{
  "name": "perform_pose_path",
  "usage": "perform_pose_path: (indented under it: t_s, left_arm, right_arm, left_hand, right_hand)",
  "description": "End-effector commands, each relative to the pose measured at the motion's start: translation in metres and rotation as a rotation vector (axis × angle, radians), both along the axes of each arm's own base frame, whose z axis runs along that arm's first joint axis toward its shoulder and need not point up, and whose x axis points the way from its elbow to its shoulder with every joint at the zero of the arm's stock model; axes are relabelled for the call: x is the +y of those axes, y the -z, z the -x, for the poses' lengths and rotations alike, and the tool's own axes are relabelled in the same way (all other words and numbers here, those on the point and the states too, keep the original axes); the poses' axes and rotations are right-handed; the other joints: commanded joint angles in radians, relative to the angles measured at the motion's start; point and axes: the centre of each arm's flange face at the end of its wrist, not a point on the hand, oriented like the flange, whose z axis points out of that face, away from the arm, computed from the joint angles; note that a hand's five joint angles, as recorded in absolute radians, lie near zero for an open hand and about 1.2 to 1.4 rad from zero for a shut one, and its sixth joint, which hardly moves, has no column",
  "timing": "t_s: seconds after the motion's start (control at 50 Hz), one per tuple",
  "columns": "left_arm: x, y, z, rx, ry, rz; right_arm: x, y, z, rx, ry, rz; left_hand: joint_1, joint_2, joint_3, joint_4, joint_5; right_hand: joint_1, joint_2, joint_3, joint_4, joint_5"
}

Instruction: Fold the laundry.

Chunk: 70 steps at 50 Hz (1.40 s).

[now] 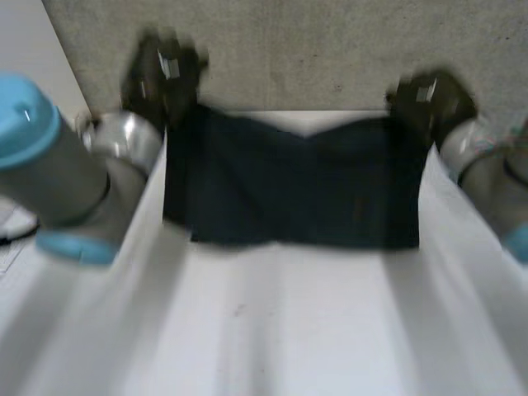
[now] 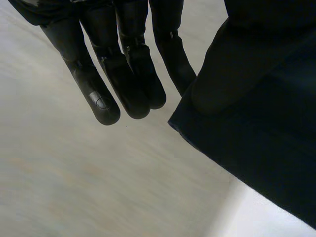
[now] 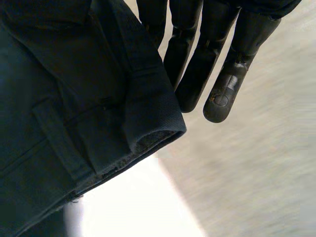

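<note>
A dark navy garment (image 1: 297,181) hangs stretched between my two hands over the far part of the white table (image 1: 272,330), its lower edge in the air above the tabletop. My left hand (image 1: 161,74) holds its upper left corner and my right hand (image 1: 429,99) its upper right corner. In the left wrist view the left hand (image 2: 123,74) has straight fingers, and the garment (image 2: 266,123) wraps over its thumb beside them. In the right wrist view the right hand (image 3: 207,64) pinches a thick hemmed edge of the garment (image 3: 74,98) the same way.
A grey wall (image 1: 330,49) rises just behind the table's far edge. My left arm (image 1: 49,165) reaches along the table's left side and my right arm (image 1: 487,173) along its right side. Bare white tabletop lies in front of the garment.
</note>
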Motion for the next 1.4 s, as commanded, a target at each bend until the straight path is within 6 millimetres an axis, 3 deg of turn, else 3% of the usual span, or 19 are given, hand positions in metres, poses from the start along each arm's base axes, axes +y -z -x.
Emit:
perform_pose_path:
  t_s: [0.02,0.08,0.14,0.24,0.3,0.32,0.46,0.5,0.56,0.66,0.7,0.78,0.92,0.94,1.04,1.14,1.22,1.3,1.4]
  left_arm:
    - [-0.014,-0.115,-0.001,0.299,-0.039,0.392]
    - [-0.013,-0.123,-0.003,0.336,-0.042,0.410]
    - [-0.011,-0.119,-0.003,0.346,-0.030,0.383]
    - [-0.010,-0.066,-0.004,0.275,-0.025,0.220]
    - [-0.008,-0.036,-0.005,0.227,-0.033,0.135]
    - [-0.006,-0.012,-0.006,0.191,-0.036,0.064]
    - [0.017,0.081,-0.019,0.040,-0.053,-0.192]
    - [0.023,0.098,-0.022,0.013,-0.055,-0.239]
    - [0.036,0.121,-0.027,-0.039,-0.059,-0.313]
    - [0.059,0.121,-0.040,-0.093,-0.068,-0.393]
    - [0.074,0.110,-0.051,-0.118,-0.078,-0.437]
    - [0.102,0.102,-0.067,-0.176,-0.081,-0.538]
    - [0.166,0.096,-0.089,-0.320,0.008,-0.773]
    - [0.178,0.099,-0.092,-0.358,0.038,-0.817]
    - [0.190,0.099,-0.093,-0.399,0.078,-0.852]
    - [0.182,0.094,-0.087,-0.380,0.088,-0.805]
    - [0.155,0.088,-0.072,-0.325,0.092,-0.687]
    - [0.114,0.090,-0.050,-0.255,0.091,-0.537]
    - [0.039,0.096,-0.013,-0.145,0.067,-0.319]
  right_arm:
    - [-0.023,-0.102,-0.017,-0.265,0.005,0.434]
    - [-0.022,-0.119,-0.018,-0.308,-0.002,0.505]
    - [-0.023,-0.117,-0.019,-0.304,-0.004,0.494]
    - [-0.030,-0.087,-0.025,-0.256,-0.020,0.383]
    - [-0.034,-0.057,-0.032,-0.211,-0.044,0.282]
    - [-0.033,-0.049,-0.034,-0.198,-0.055,0.259]
    - [-0.025,0.049,-0.043,-0.024,-0.084,-0.047]
    - [-0.016,0.079,-0.040,0.050,-0.082,-0.145]
    - [-0.004,0.103,-0.031,0.122,-0.078,-0.245]
    - [0.024,0.118,-0.024,0.181,-0.094,-0.347]
    - [0.035,0.111,-0.018,0.189,-0.090,-0.360]
    - [0.081,0.078,0.002,0.235,-0.096,-0.416]
    - [0.143,0.069,0.030,0.419,-0.135,-0.612]
    - [0.147,0.071,0.033,0.450,-0.141,-0.628]
    - [0.163,0.080,0.039,0.560,-0.190,-0.682]
    - [0.164,0.086,0.041,0.561,-0.191,-0.699]
    - [0.139,0.081,0.039,0.478,-0.135,-0.601]
    - [0.101,0.083,0.032,0.347,-0.065,-0.511]
    - [0.070,0.090,0.025,0.263,-0.029,-0.462]
  left_hand:
    - [0.280,0.198,0.202,0.194,0.247]
    - [0.280,0.198,0.202,0.194,0.247]
    - [0.280,0.198,0.202,0.194,0.247]
    - [0.280,0.198,0.202,0.194,0.247]
    - [0.280,0.198,0.202,0.194,0.247]
    - [0.280,0.198,0.202,0.194,0.247]
    - [0.280,0.198,0.202,0.194,0.247]
    - [0.280,0.198,0.202,0.194,0.247]
    - [0.280,0.198,0.202,0.194,0.247]
    - [0.280,0.198,0.202,0.194,0.247]
    - [0.280,0.198,0.202,0.194,0.247]
    - [0.280,0.198,0.202,0.194,0.247]
    - [0.280,0.198,0.202,0.194,0.247]
    - [0.280,0.198,0.202,0.194,0.247]
    - [0.280,0.198,0.202,0.194,0.247]
    - [0.280,0.198,0.202,0.194,0.247]
    - [0.280,0.198,0.202,0.194,0.247]
    - [0.280,0.198,0.202,0.194,0.247]
    - [0.280,0.198,0.202,0.194,0.247]
  right_hand:
    - [0.414,0.219,0.218,0.206,0.235]
    - [0.414,0.219,0.218,0.206,0.235]
    - [0.414,0.219,0.218,0.206,0.235]
    - [0.414,0.219,0.218,0.206,0.235]
    - [0.414,0.219,0.218,0.206,0.235]
    - [0.414,0.219,0.218,0.206,0.235]
    - [0.414,0.219,0.218,0.206,0.235]
    - [0.414,0.219,0.218,0.206,0.235]
    - [0.414,0.219,0.218,0.206,0.235]
    - [0.414,0.219,0.218,0.206,0.235]
    - [0.414,0.219,0.218,0.206,0.235]
    - [0.414,0.219,0.218,0.206,0.235]
    - [0.414,0.219,0.218,0.206,0.235]
    - [0.414,0.219,0.218,0.206,0.235]
    - [0.414,0.219,0.218,0.206,0.235]
    - [0.414,0.219,0.218,0.206,0.235]
    - [0.414,0.219,0.218,0.206,0.235]
    - [0.414,0.219,0.218,0.206,0.235]
    - [0.414,0.219,0.218,0.206,0.235]
